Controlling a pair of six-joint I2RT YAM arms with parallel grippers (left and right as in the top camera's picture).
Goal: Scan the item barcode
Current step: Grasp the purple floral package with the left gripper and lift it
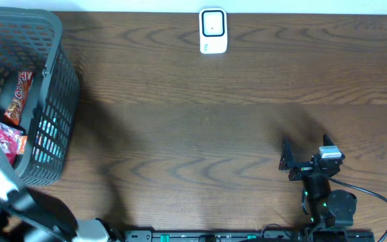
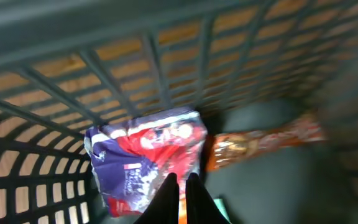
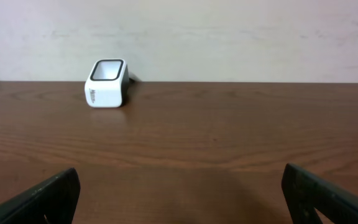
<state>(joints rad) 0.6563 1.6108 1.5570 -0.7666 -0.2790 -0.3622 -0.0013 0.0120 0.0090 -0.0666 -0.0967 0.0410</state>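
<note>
My left pincer (image 2: 179,194): jaws together, tips held above the near edge of the purple-and-red snack packet (image 2: 143,158). The packet lies just ahead of my tips, inside the grey basket (image 2: 110,68). No barcode shows on the face I see.

Risks: if the tips take only a thin fold, the packet may slip free on the lift, since the film looks slick and the bite would be narrow. The barcode may sit on the underside, so the packet may need turning before any read.

Just right of the packet: an orange wrapper (image 2: 260,142), which could drag along. Beyond and to both sides is the lattice wall, close in. A lift must clear the rim or the packet snags.

My right pincer (image 3: 180,186): jaws wide apart, empty, low over the wooden table (image 3: 241,130). Far ahead of it, slightly left, stands the white barcode scanner (image 3: 107,84), with nothing between.
</note>
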